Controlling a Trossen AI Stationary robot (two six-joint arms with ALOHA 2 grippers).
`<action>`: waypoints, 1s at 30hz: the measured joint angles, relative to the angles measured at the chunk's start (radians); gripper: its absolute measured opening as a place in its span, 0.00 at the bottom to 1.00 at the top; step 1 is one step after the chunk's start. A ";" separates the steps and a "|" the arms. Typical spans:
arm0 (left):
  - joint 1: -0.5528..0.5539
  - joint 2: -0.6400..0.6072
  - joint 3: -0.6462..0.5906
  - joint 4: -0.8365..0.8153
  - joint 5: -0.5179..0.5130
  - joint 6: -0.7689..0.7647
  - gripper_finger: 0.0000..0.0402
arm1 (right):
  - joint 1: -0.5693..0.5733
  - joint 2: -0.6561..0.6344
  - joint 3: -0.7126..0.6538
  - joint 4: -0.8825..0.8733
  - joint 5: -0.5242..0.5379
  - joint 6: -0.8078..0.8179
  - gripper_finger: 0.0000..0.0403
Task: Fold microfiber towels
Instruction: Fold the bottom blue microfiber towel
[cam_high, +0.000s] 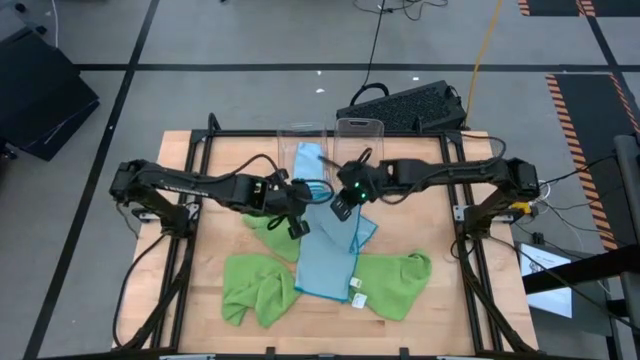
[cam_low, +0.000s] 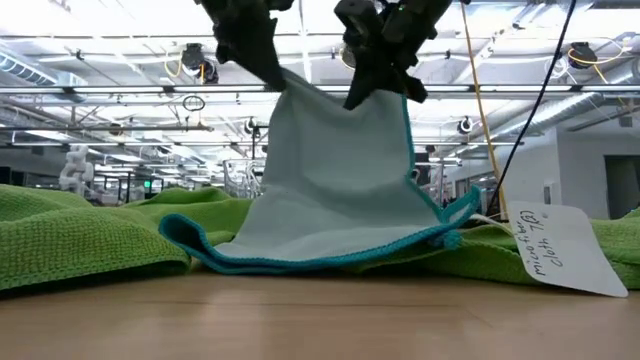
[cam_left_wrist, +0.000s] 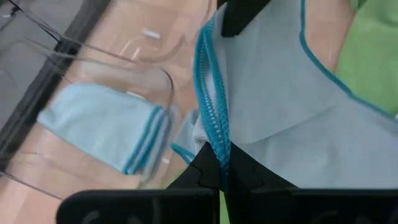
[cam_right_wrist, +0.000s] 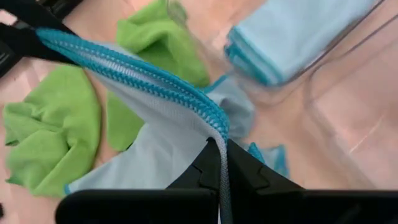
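Light blue towel hanging lengthwise, top edge lifted toward the clear bins, lower end (tagged) on the worktop, left gripper and right gripper raised, fingers clamped on its upper corners, green towels alongside.

two clear plastic bins, wooden table, black case, white paper tag
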 joint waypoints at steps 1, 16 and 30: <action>0.006 0.000 0.010 0.001 0.000 0.002 0.01 | -0.013 -0.016 0.000 -0.003 -0.001 -0.028 0.01; 0.062 -0.002 0.022 0.019 0.019 0.004 0.01 | -0.064 -0.073 -0.030 0.002 -0.095 -0.091 0.01; -0.019 -0.002 -0.056 -0.015 0.095 -0.073 0.01 | 0.100 -0.068 -0.093 0.087 -0.146 0.157 0.01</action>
